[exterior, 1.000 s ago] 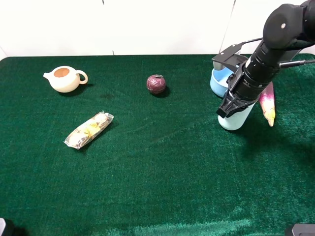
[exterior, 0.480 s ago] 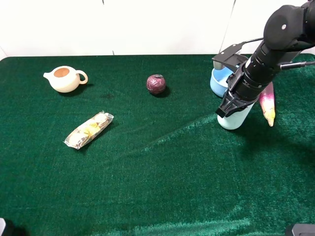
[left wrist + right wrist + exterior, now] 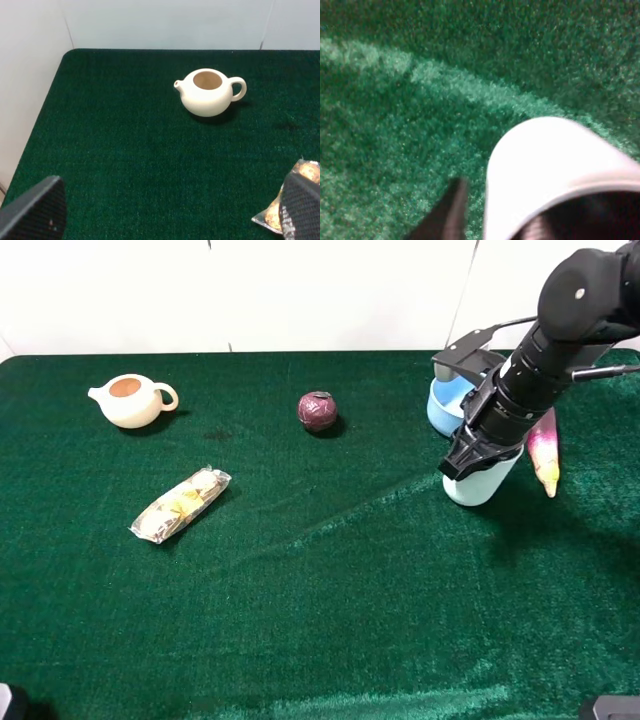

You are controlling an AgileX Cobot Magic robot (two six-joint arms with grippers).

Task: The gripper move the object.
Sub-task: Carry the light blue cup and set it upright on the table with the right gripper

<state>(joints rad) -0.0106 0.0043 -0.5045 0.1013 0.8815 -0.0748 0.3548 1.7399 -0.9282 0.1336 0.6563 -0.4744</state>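
Observation:
The pale blue-green cup [image 3: 478, 480] stands slightly tilted on the green cloth at the right, just in front of the light-blue bowl [image 3: 445, 405]. My right gripper [image 3: 470, 455] comes down from above and is opening at the cup's rim, hiding its top. In the right wrist view the cup [image 3: 550, 155] is at the lower right, with one black finger [image 3: 447, 212] outside its wall. My left gripper [image 3: 170, 215] is open and empty near the table's front left corner, far from the cup.
A pink-and-yellow tapered object [image 3: 543, 450] lies right of the cup. A purple ball [image 3: 318, 411] sits mid-table, a cream teapot [image 3: 130, 400] at the back left and a wrapped snack pack [image 3: 180, 504] in front of it. A white wall runs behind the table.
My right gripper and the cup have shifted only slightly and the cup stands a little more upright. A pale crease in the cloth has spread from the cup toward the lower left.

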